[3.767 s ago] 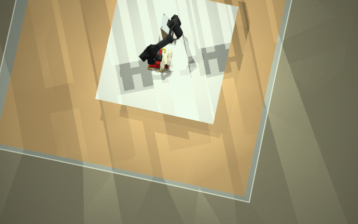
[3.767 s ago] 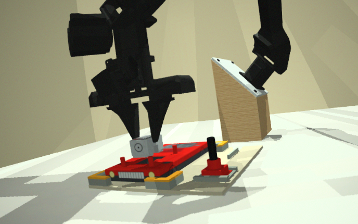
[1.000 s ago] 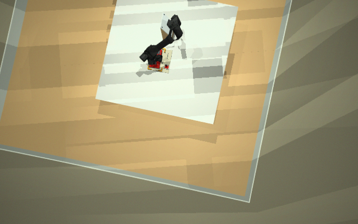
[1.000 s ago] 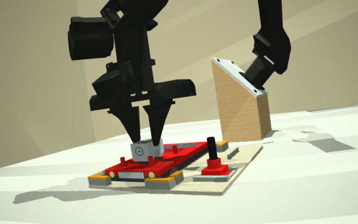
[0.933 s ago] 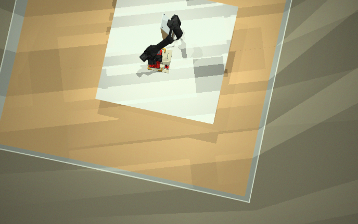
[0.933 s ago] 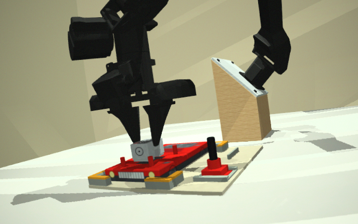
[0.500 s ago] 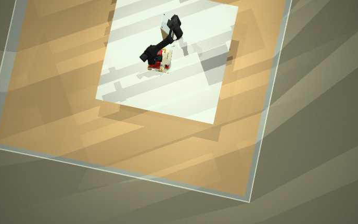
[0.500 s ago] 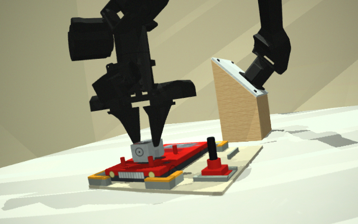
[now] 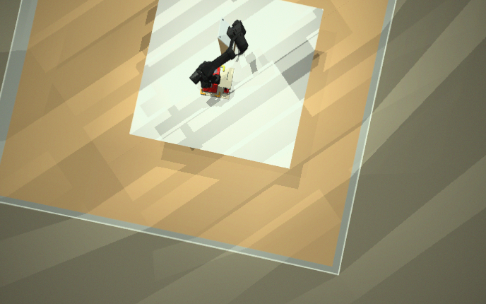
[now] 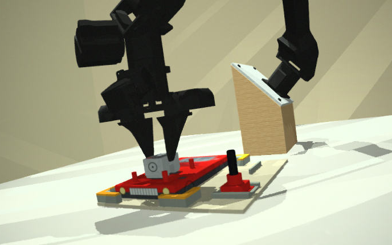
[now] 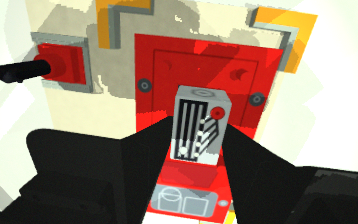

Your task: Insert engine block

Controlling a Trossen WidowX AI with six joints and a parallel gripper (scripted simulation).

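Note:
The grey engine block (image 10: 155, 170) is upright between the fingertips of my gripper (image 10: 162, 157) (image 11: 198, 132), which is shut on it. Its striped face with a red round cap points up to the wrist camera. The block is over the hood end of the red car body (image 10: 205, 164) (image 11: 146, 57); most of its height shows above the hood. Its underside, the opening below it and the rib are hidden, so whether it touches the body cannot be told. In the top view the arm covers the block and part of the car body (image 9: 210, 90).
Red pegs (image 10: 191, 163) stand on the hood around the block. Yellow-topped grey corner brackets (image 10: 180, 197) (image 11: 276, 20) frame the car on a cream board (image 10: 221, 207) (image 11: 73, 120). Beside it stands a red base (image 10: 235, 186) (image 11: 74, 65) with a black stick (image 10: 232, 162) (image 11: 23, 71). A wooden wedge (image 10: 261, 127) carries the arm.

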